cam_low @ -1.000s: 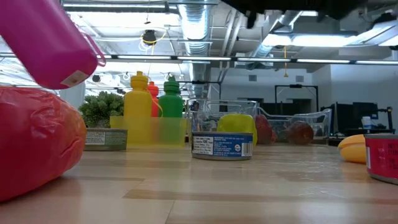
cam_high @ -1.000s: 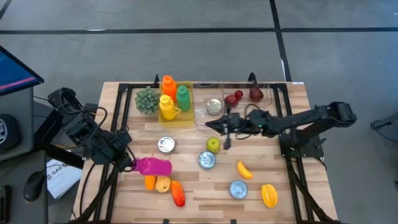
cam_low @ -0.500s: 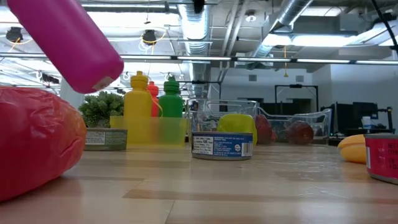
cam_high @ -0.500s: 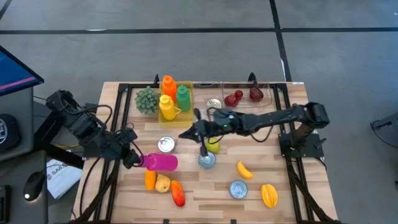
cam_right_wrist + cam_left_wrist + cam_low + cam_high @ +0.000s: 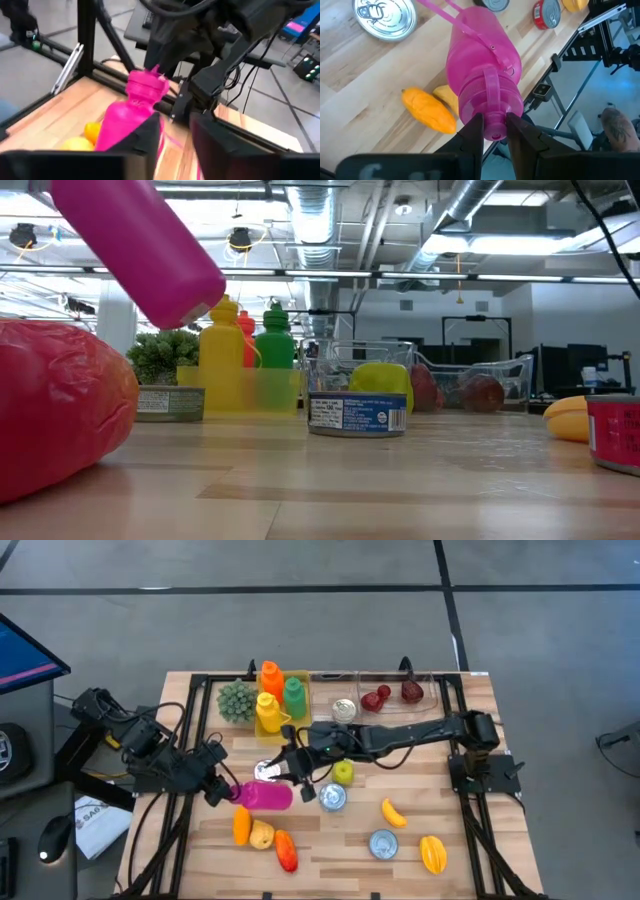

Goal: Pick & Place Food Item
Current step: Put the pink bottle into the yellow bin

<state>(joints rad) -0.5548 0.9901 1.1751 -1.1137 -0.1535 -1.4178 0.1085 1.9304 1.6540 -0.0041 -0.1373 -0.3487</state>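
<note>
A pink bottle (image 5: pixel 262 796) with a thin pink strap hangs tilted in the air over the table's near left part, also seen in the low view (image 5: pixel 140 250). My left gripper (image 5: pixel 226 790) is shut on its cap end. My right gripper (image 5: pixel 287 767) reaches in from the right, just beyond the bottle's bottom end. Its fingers (image 5: pixel 175 137) stand open, pointing at the bottle (image 5: pixel 127 112). Whether they touch the bottle or its strap I cannot tell. A green apple (image 5: pixel 343 772) lies on the table under the right arm. My left gripper pinches the bottle's small spout (image 5: pixel 495 125), on top of the cap, between its two fingers. The fingers come slanting down from the table's left side, along the bottle's length. The bottle is lifted clear, its bottom end toward the table's right and tilted down.
Cans (image 5: pixel 267 772) (image 5: pixel 332 798) (image 5: pixel 383 843) stand near the bottle. Orange, yellow and red foods (image 5: pixel 262 836) lie at the near edge, and yellow ones (image 5: pixel 394 812) (image 5: pixel 432 853) lie at the right. A yellow tray of bottles (image 5: pixel 275 700) and a clear bin (image 5: pixel 390 695) stand at the back.
My right gripper has swept from the far middle toward the table's left, past the apple, up to the pink bottle. My left gripper has carried the bottle a little toward the right, still clear of the table.
</note>
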